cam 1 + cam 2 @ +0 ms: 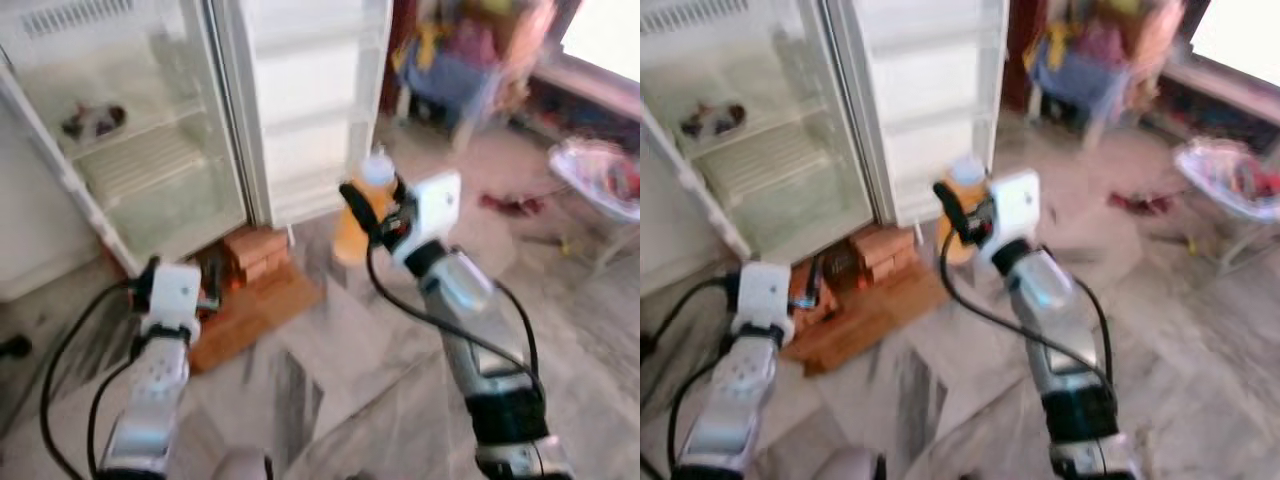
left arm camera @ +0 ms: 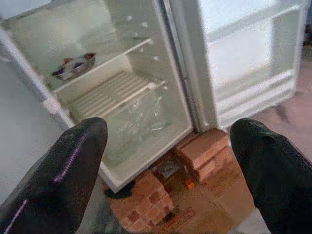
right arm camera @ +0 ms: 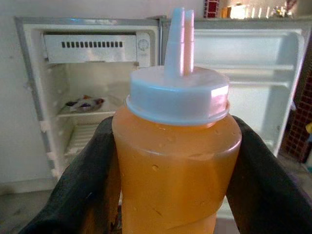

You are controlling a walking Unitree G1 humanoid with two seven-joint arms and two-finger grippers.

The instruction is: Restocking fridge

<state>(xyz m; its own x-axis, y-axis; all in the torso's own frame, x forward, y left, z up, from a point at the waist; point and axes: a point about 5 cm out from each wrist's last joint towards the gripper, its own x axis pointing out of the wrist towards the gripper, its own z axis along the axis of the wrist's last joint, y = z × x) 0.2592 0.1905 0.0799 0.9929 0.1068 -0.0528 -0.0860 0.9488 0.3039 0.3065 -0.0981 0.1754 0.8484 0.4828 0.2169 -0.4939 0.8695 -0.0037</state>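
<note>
We are mid-carry: our right gripper (image 3: 175,161) has its fingers clamped on either side of a squeeze bottle (image 1: 362,205) of orange liquid, held upright in the air just in front of the open fridge door (image 1: 315,100). Our left gripper (image 2: 168,170) hangs lower with fingers wide apart, holding nothing, near the bricks (image 1: 255,255) propping the fridge (image 1: 130,140). The next move, as we judge it, is to step closer and lift the bottle toward a door shelf or the wire shelf (image 2: 112,92). The right wrist view shows the bottle's white nozzle cap (image 3: 178,92) sharply (the head views are blurred), while the left wrist view shows a small dish (image 2: 73,67), contents unclear, on the upper shelf.
</note>
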